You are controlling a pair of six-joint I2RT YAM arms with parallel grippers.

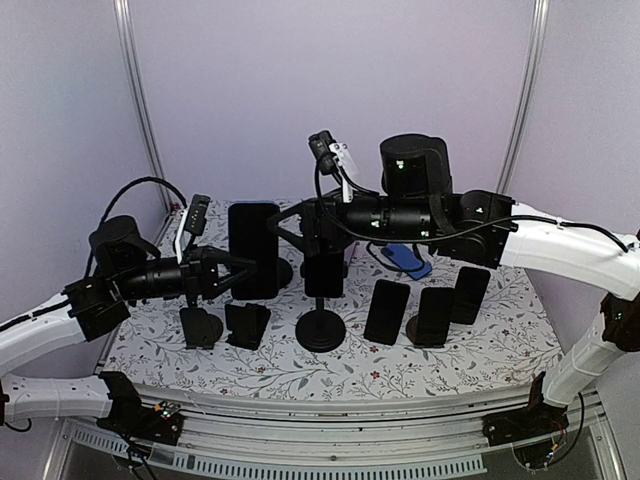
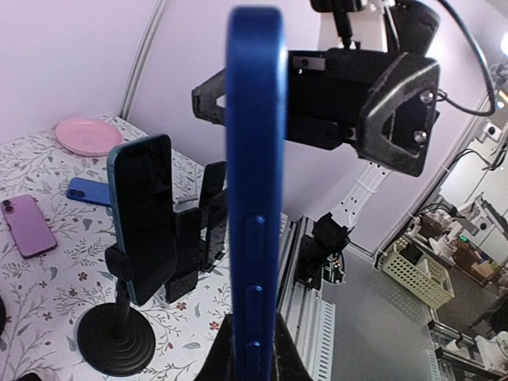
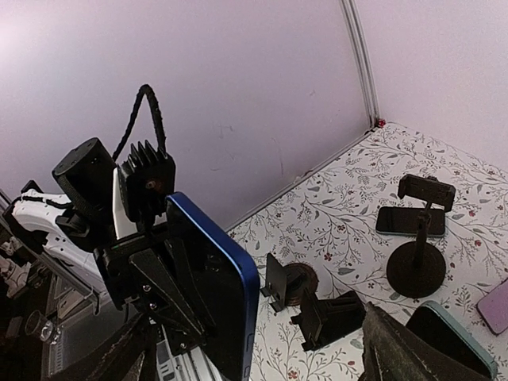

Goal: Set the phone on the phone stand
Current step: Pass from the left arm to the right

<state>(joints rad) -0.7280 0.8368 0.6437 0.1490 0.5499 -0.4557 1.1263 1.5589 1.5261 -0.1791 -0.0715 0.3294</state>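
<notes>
The left claw [image 1: 222, 272] is shut tight low on the side edge of the blue phone [image 1: 253, 250] and holds it straight up. The right claw [image 1: 285, 228] is wide open, right beside the phone. An empty black phone stand [image 1: 200, 326] sits on the flowery table [image 1: 480, 350] just below the left claw.
</notes>
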